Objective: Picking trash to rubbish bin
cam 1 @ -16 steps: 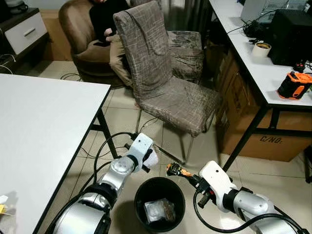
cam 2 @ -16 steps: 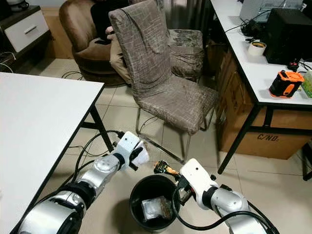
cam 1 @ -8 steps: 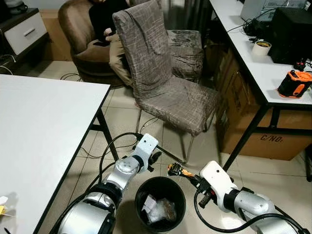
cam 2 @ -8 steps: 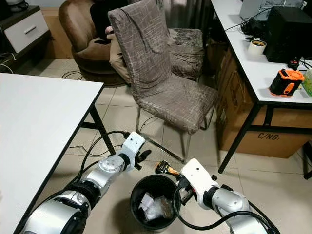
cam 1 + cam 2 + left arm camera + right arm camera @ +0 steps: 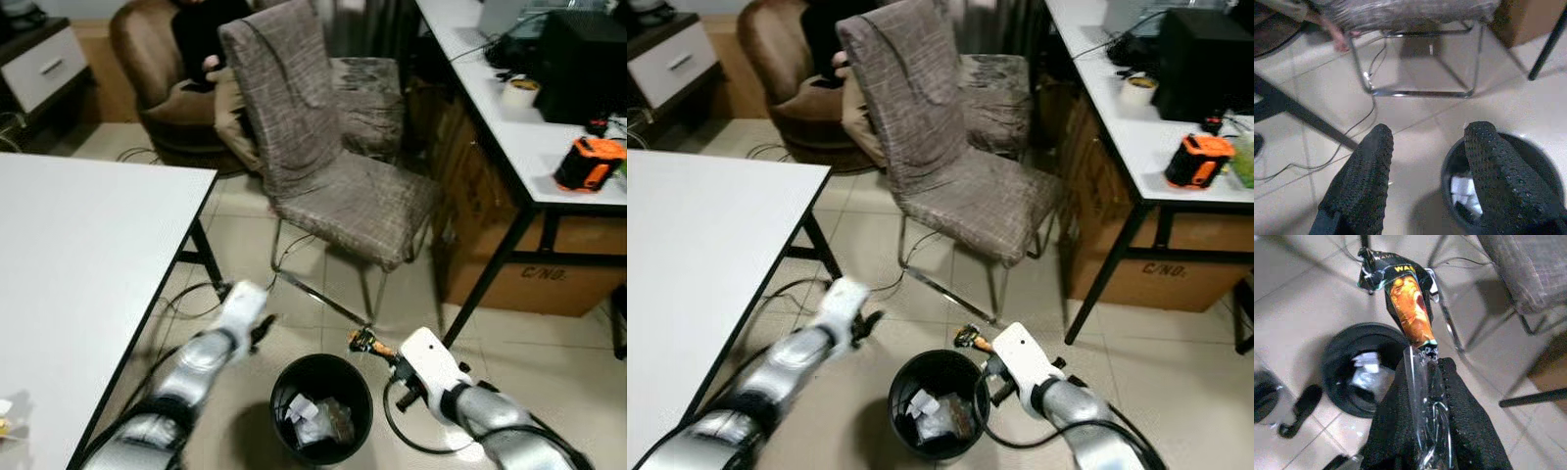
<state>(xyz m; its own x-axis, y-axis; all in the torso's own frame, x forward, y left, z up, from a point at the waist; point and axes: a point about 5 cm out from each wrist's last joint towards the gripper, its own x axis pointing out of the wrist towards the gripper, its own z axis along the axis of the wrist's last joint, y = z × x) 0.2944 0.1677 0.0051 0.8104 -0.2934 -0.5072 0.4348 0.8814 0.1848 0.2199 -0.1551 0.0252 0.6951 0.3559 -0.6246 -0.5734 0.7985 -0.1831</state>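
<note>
A black round rubbish bin (image 5: 277,397) stands on the tiled floor, with crumpled white paper and clear wrapping (image 5: 313,416) inside. My left gripper (image 5: 260,328) hovers left of the bin, blurred, and it is open and empty in the left wrist view (image 5: 1425,161), where the bin's rim (image 5: 1447,169) lies just past one finger. My right gripper (image 5: 387,354) sits at the bin's right rim, shut on an orange and black snack wrapper (image 5: 364,341). The wrapper (image 5: 1408,308) sticks out beyond the fingers, to the side of the bin (image 5: 1334,352).
A chair with a grey patterned cover (image 5: 333,186) stands just behind the bin. A white table (image 5: 78,255) and its black leg (image 5: 206,259) are on the left, with cables (image 5: 186,294) on the floor. A desk (image 5: 519,127) over a cardboard box (image 5: 529,279) is on the right. A person sits in a brown armchair (image 5: 196,59).
My left gripper let go of a white paper wad, which now lies in the bin, then drew back to the left. The right gripper still holds the wrapper beside the rim.
</note>
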